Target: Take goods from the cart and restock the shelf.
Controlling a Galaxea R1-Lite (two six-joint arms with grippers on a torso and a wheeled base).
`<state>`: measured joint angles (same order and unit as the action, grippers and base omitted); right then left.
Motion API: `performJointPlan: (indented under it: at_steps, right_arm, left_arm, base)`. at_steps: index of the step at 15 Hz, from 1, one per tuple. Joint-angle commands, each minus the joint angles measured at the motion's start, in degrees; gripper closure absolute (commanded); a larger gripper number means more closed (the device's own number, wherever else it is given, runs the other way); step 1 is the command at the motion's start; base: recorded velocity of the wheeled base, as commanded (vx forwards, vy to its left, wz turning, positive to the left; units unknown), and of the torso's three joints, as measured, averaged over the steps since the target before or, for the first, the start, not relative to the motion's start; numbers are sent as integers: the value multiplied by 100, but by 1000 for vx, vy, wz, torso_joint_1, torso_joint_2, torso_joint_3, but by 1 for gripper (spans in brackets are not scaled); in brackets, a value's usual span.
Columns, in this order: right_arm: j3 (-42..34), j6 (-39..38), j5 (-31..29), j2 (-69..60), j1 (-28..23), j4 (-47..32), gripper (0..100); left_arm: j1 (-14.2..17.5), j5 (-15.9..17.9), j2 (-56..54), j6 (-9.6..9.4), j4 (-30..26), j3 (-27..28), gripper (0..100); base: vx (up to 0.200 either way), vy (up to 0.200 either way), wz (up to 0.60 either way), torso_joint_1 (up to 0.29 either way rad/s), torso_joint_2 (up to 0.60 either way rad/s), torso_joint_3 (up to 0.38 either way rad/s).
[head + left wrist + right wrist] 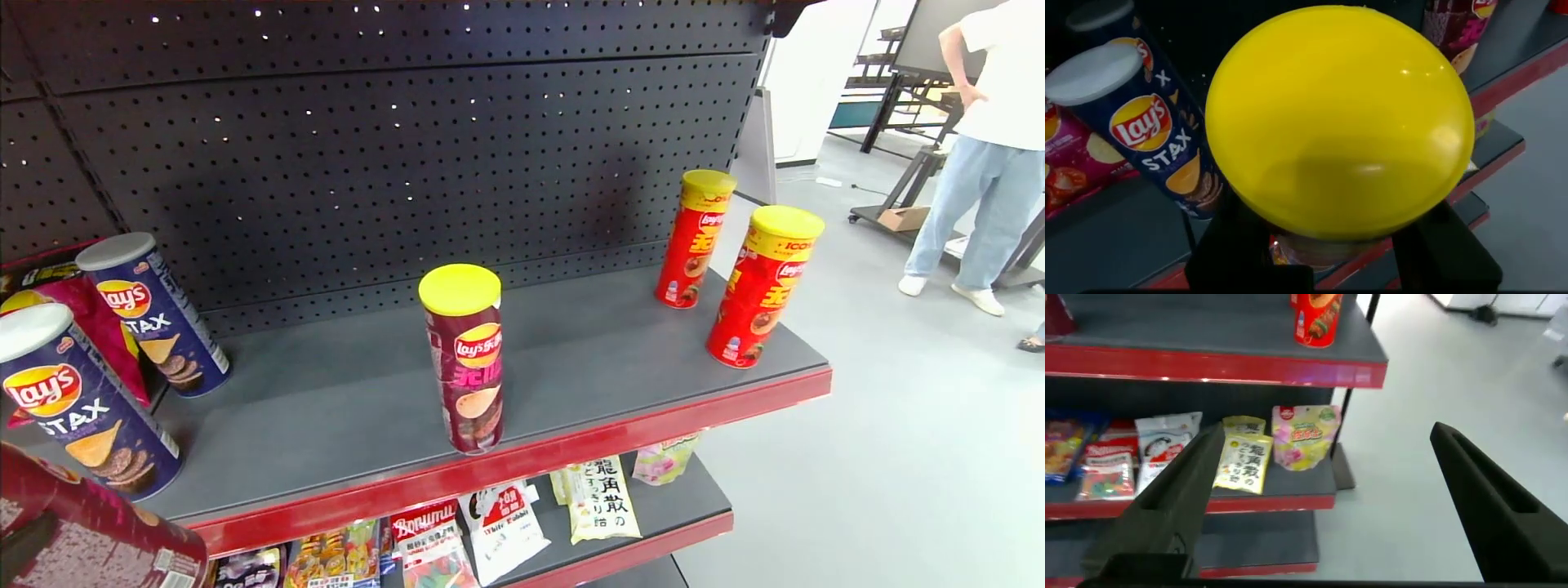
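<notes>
found the left end effector (1341, 260) clenched on a maroon can (1339, 122) with a yellow lid, held off the shelf (571, 359), low and just short of its front edge, not yet set down. found the right end effector (1327, 457) released, jaws spread wide with nothing between, facing the lower shelf (1319, 482) of bagged snacks. noted just ahead of the left end effector two blue cans (155, 314) upright; further to its right a second maroon can (469, 367) near the red lip, and well beyond that two red cans (763, 286) at the far end. judged the restocking part done: five cans standing, one in hand, bare shelf between the groups. left to do — place the held can, then fetch more; cannot tell what remains in the cart.
</notes>
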<state>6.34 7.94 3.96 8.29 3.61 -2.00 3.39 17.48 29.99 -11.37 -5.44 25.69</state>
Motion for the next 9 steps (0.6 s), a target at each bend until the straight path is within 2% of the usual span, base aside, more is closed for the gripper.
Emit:
performJointPlan:
  at_steps: [1,3,9]
  right_arm:
    - [-634,-398,78,-310,35,253,0]
    - [-634,-820,-62,-302,35,191,0]
    - [-634,-811,-80,-302,35,191,0]
  left_arm:
    - [4,124,350,4,8,-2,100]
    - [4,282,534,12,201,-29,100]
    - [4,309,1317,83,1018,-20,100]
  base:
    - [0,0,0,0,0,0]
    - [0,0,0,0,0,0]
    - [0,0,0,0,0,0]
